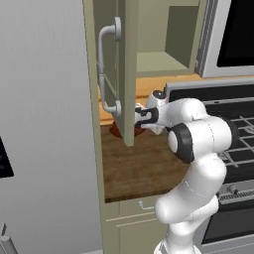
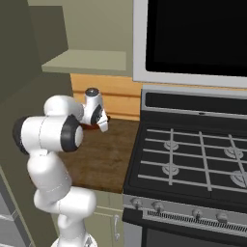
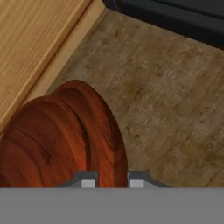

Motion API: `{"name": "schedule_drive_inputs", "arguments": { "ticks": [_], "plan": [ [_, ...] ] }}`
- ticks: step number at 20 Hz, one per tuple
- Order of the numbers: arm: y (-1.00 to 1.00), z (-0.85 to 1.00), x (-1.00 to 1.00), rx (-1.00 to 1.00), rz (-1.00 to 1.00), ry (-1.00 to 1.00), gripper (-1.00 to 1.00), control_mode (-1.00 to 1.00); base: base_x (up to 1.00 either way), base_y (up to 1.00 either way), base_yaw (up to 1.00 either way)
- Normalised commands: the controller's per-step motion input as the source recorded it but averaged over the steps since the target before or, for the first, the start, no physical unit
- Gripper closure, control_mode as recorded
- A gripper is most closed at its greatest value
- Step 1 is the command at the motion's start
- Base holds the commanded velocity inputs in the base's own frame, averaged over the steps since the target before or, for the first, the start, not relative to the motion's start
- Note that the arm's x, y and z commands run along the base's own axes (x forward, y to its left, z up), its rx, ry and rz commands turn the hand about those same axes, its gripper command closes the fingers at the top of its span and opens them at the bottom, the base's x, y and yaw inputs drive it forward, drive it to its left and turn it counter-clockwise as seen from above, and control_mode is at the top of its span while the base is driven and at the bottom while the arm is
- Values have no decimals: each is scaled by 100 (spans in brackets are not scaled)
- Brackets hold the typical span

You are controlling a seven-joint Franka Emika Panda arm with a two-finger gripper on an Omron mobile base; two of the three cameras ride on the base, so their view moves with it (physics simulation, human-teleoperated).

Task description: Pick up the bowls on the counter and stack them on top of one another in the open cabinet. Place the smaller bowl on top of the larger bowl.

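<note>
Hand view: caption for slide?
Fingertips straddle the rim of a reddish-brown bowl on the counter.

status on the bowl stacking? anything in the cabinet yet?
Done: the smaller bowl sits in the larger on the counter; the open cabinet shelf that shows is bare. In hand: the gripper is down at the counter, its fingertips either side of a reddish-brown bowl's rim; whether they have closed on it, and whether it is the smaller or larger, I cannot tell. Left: lift both together, place them in the cabinet.

Your arm (image 1: 198, 144) is folded at the elbow, wrist reaching low toward the back wall; your gripper (image 3: 112, 183) has both fingertips (image 3: 89, 183) slightly parted.
</note>
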Motion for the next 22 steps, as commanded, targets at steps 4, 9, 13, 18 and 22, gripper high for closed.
{"name": "schedule_drive_inputs", "arguments": {
  "ticks": [4, 9, 13, 18, 22],
  "plan": [
    [-48, 100, -89, 0, -10, -15, 100, -100, 0, 0, 0],
    [-40, 100, -77, 0, -9, -18, 100, -100, 0, 0, 0],
    [-24, 100, -72, 0, -2, -12, 100, -100, 0, 0, 0],
    [-22, 100, -71, 5, 0, -5, 100, -100, 0, 0, 0],
    [-9, 100, -48, 10, 0, -10, 100, -100, 0, 0, 0]
  ]
}}
